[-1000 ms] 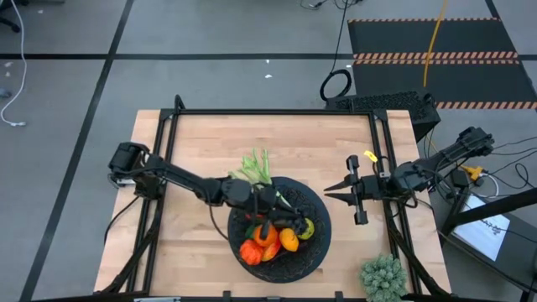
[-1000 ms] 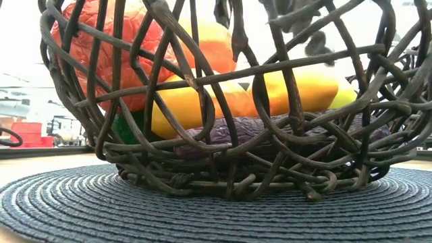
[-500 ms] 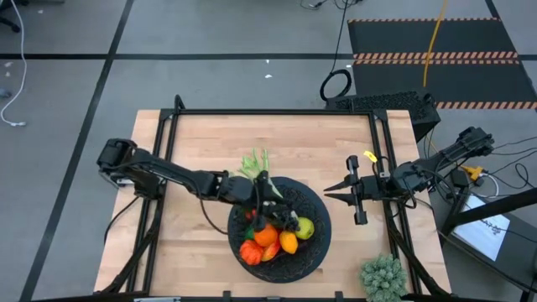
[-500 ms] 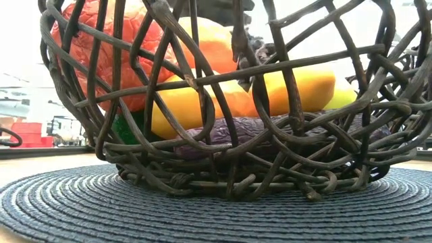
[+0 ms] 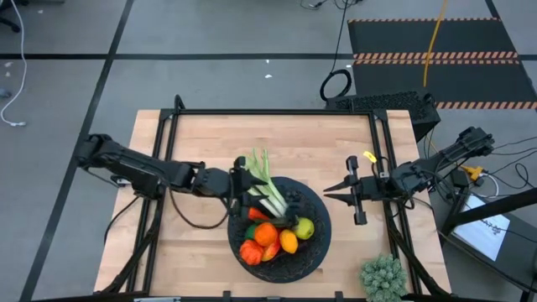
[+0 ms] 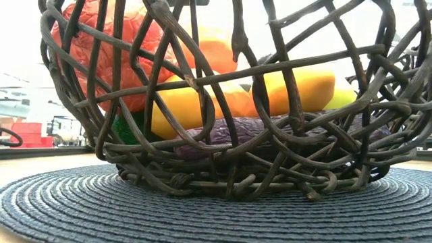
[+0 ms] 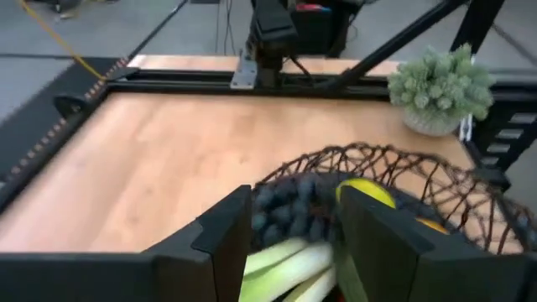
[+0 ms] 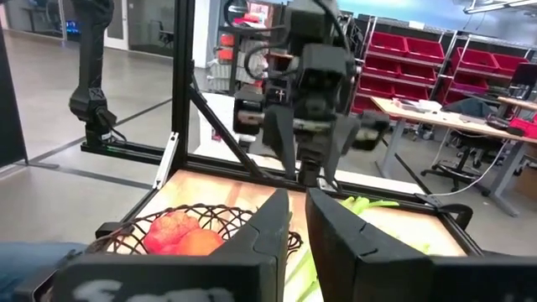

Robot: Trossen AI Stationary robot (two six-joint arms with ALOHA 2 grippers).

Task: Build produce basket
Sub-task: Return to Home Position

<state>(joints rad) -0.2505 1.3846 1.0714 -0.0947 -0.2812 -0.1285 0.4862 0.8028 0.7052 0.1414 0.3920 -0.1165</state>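
Observation:
The black woven basket (image 5: pixel 319 252) stands on a dark round mat (image 6: pixel 67 209) at the table's near middle. It holds an orange (image 5: pixel 266 236), a lemon (image 5: pixel 289 242), a lime (image 5: pixel 304 226), a red pepper (image 5: pixel 249 252), dark grapes (image 7: pixel 285 205) and a purple eggplant (image 6: pixel 250 128). The leek (image 5: pixel 270 195) leans over the far left rim, leaves outside. My left gripper (image 5: pixel 245 180) (image 7: pixel 294 210) hangs open at that rim, above the leek; I see no touch. My right gripper (image 5: pixel 327 195) (image 8: pixel 298 205) is shut, level, right of the basket.
A pale-green spiky clump in a pot (image 5: pixel 383 277) stands at the near right corner. Black frame rails (image 5: pixel 277 111) run along the table's edges. Bare wood (image 5: pixel 310 143) lies beyond the basket and to its left.
My left gripper has opened and drawn back out of the basket, up and toward the table's left edge, tipping nearer to level. The dark grapes that hung at the basket's top now lie among the produce. The leek's white stem shows again.

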